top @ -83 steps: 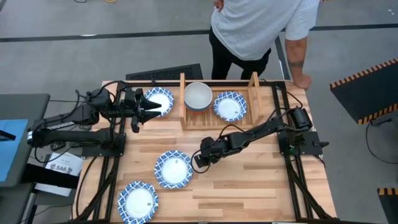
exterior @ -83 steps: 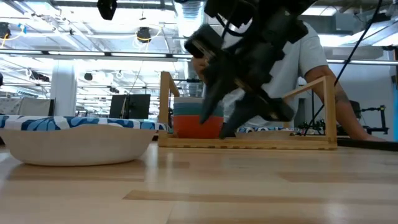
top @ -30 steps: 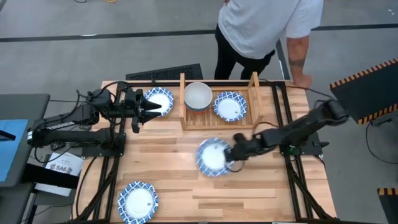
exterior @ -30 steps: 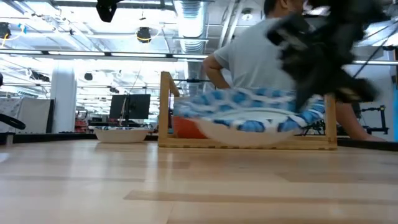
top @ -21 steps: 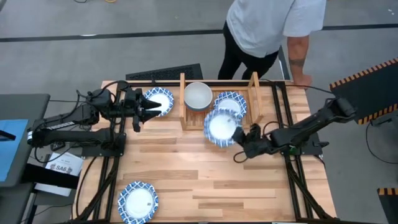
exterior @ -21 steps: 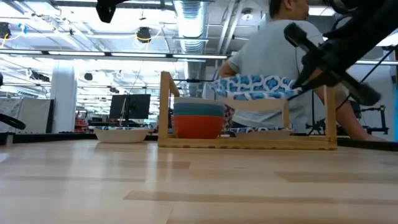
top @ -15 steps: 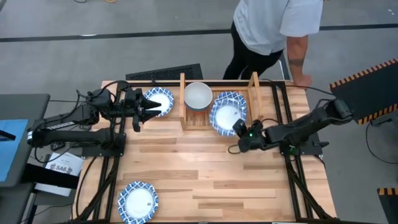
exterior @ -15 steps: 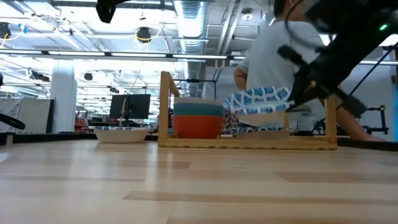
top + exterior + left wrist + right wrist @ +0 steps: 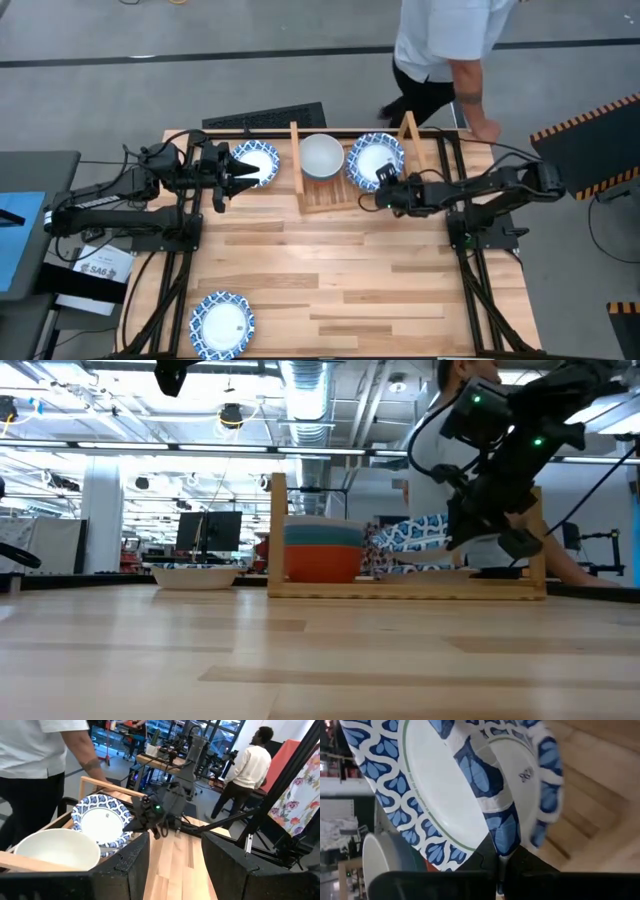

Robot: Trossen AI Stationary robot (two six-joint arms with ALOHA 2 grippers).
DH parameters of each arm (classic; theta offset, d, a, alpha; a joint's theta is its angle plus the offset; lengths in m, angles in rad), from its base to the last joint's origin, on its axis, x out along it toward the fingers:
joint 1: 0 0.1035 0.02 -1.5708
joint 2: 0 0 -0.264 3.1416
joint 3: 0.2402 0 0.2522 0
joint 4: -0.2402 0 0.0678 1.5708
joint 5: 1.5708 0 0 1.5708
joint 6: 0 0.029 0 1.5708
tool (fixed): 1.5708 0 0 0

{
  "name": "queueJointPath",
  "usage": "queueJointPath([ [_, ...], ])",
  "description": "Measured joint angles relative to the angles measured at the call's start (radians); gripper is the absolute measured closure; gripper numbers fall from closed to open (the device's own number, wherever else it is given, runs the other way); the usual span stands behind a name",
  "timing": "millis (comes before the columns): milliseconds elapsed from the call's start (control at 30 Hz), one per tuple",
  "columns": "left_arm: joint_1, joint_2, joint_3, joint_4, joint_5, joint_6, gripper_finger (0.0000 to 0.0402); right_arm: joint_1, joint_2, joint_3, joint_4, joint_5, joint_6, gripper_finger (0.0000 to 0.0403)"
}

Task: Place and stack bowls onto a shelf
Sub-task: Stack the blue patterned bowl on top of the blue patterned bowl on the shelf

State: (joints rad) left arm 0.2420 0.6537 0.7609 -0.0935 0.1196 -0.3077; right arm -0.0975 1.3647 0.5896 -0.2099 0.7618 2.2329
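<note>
The light-wood shelf stands at the table's far edge. On its left half is a stack of plain bowls, off-white on top. My right gripper is shut on a blue-patterned bowl, tilted over the shelf's right half. Under it lies another patterned bowl. My left gripper is part open, high above the near-left rim of a patterned bowl resting on the table left of the shelf. It does not touch that bowl. One more patterned bowl lies near the front left. My right gripper pinches the patterned bowl's rim on its near right side, one finger inside the bowl and one outside. The fingers come slanting down from the table's right. The bowl is tilted, its far left side lower, over the bowl on the shelf.
A person stands behind the table's far edge, one hand on its far right corner. A dark keyboard lies behind the shelf's left end. The shelf's upright posts flank the bowls. Other people show in the room.
My right gripper has carried the patterned bowl from mid-table toward the far edge and lowered it, tilted, over the shelf's right half. The shelf has slid a little toward the table's right. The person behind the table has stepped to the right.
</note>
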Motion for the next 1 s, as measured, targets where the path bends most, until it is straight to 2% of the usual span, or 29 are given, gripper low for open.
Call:
queueJointPath([
  [167,0.000,0.000,0.000,0.000,0.001,0.000,0.0237,-0.037,0.000,0.000,0.039,-0.055,-0.045,0.0348],
  [433,0.000,0.000,0.000,0.001,0.002,0.000,0.0237,-0.039,0.000,0.000,0.039,-0.057,-0.077,0.0321],
  [667,0.000,0.000,0.000,0.001,0.002,0.000,0.0237,-0.042,0.000,0.000,0.039,-0.117,-0.109,0.0238],
  [800,0.000,0.000,0.000,0.001,0.002,0.000,0.0237,-0.042,-0.021,0.000,0.037,-0.167,-0.220,0.0188],
  [1000,0.000,0.000,0.000,0.001,0.002,0.000,0.0237,-0.042,-0.095,0.000,-0.022,-0.185,-0.326,0.0166],
])
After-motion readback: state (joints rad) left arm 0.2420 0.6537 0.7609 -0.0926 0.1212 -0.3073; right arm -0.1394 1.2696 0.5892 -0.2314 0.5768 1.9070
